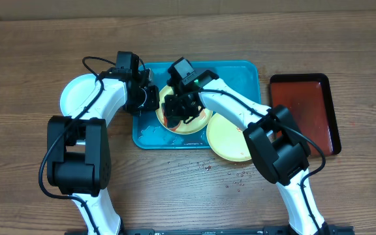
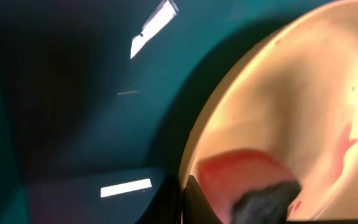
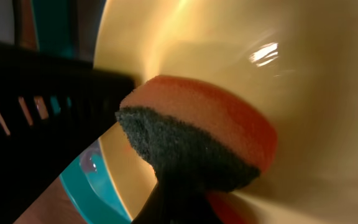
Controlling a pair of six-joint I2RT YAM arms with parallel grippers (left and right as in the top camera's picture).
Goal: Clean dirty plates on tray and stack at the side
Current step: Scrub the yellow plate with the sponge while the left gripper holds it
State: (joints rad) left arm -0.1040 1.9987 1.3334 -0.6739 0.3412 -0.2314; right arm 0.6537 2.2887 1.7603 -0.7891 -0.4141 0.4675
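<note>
Overhead, we are seeing the left claw sitting closed at the left rim of the yellow plate, which is lying inside the tray. In the left wrist view, the claw is showing one dark finger outside the rim of that plate and one inside it, so it is pinching the rim. The teal tray floor is stretching away to its left.

Just right of it, the right claw is reaching down over the same plate. From the right wrist, we are seeing that claw clamped tight on a sponge. The sponge's orange foam and dark green pad are pressing against the plate's inner face, with a strip of tray showing below the claw. The left wrist view is catching the sponge right beside its own fingers, and a red smear is running across the plate beyond it.

Right of the right claw and nearer its base, the other yellow plate is overlapping the tray's near rim. Left of the left claw, the white plate is resting on the table, partly hidden by the arm. Well right of the right claw, a red tray is lying apart. Clear water is sitting in the tray corner below the left claw.
</note>
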